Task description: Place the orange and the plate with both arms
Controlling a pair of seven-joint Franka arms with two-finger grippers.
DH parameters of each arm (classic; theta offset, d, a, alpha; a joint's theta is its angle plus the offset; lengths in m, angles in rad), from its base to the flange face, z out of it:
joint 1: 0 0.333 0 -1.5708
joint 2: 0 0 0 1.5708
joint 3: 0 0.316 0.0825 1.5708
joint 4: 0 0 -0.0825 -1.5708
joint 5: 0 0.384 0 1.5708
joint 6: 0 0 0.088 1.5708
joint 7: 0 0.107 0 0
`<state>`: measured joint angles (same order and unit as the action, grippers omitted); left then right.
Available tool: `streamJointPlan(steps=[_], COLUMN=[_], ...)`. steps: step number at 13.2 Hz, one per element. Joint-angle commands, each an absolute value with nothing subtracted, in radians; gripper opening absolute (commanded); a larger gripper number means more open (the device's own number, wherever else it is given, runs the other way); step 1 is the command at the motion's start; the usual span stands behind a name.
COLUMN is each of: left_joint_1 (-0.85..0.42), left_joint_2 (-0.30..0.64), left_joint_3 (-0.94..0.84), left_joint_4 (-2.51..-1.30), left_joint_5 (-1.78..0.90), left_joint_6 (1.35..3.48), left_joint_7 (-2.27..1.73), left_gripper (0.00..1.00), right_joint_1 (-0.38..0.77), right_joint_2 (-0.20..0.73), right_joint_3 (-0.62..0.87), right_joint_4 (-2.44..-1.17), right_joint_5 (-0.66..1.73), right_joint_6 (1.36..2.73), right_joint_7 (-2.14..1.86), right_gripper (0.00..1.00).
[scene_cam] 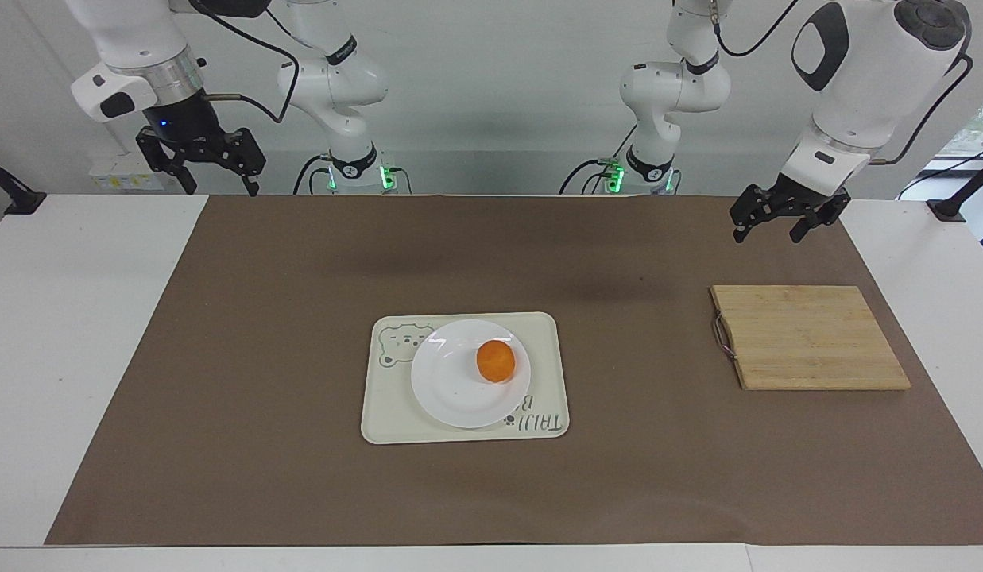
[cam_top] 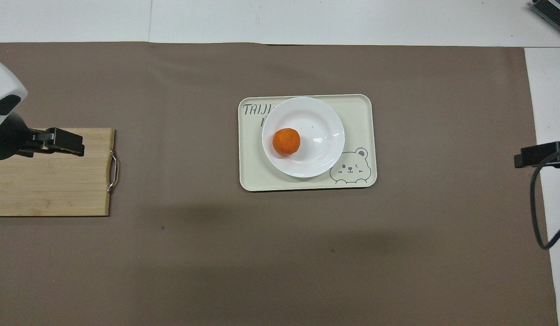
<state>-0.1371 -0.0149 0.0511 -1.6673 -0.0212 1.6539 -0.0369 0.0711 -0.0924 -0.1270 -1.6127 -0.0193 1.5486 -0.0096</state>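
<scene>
The orange rests on the white plate, toward the side at the left arm's end. The plate lies on a cream tray with a bear drawing at mid-table. My left gripper hangs open and holds nothing, raised over the mat's edge by the cutting board. My right gripper hangs open and holds nothing, high over the right arm's end of the table. Both are well away from the plate.
A bamboo cutting board with a metal handle lies at the left arm's end of the table. A brown mat covers most of the white table. A black cable trails from the right arm.
</scene>
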Motion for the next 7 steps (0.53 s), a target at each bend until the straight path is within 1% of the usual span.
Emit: streamJointPlan(steps=[1, 7], left_joint_1=[-0.126, -0.126], left_joint_2=[-0.029, -0.029], left_joint_3=[0.044, 0.044], left_joint_4=[-1.672, -1.672], left_joint_5=[-0.002, -0.002], left_joint_6=[1.646, 1.646], left_joint_7=[-0.026, -0.026], left_gripper=[1.00, 1.00], right_joint_1=[0.064, 0.069], right_joint_2=[-0.117, -0.118], right_joint_3=[-0.118, -0.115], right_joint_4=[-1.638, -1.641], right_joint_5=[-0.020, -0.018], right_joint_6=[1.543, 1.562], right_joint_7=[0.011, 0.005], right_gripper=[1.00, 1.00])
